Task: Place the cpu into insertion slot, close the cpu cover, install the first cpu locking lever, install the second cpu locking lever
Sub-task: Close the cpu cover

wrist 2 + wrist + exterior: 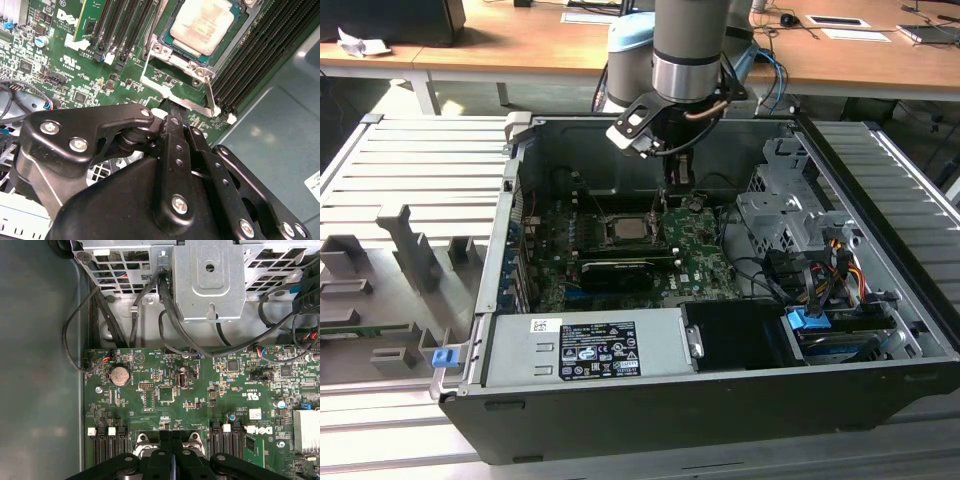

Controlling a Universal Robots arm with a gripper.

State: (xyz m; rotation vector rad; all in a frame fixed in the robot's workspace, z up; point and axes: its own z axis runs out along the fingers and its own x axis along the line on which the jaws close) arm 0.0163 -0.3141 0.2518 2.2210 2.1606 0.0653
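The cpu (627, 228) lies flat in the insertion slot (605, 222) on the green board inside the open computer case, its silver face (204, 25) showing. The cpu cover (176, 56) stands open beside it as a metal frame. One thin locking lever (212, 97) stands raised at the socket's corner. My gripper (677, 190) hangs just beside the socket on the exterior view's right, fingers shut together with nothing visible between them. In the second wrist view its tip (170, 107) sits at the cover's edge tab; the first wrist view shows the gripper (171, 437) too.
A long black card (617, 273) lies in front of the socket, a silver power supply (585, 350) nearer still. A metal drive cage (785, 215) and loose cables (820, 270) crowd the exterior view's right. Black memory slots (255, 55) flank the socket. Case walls enclose everything.
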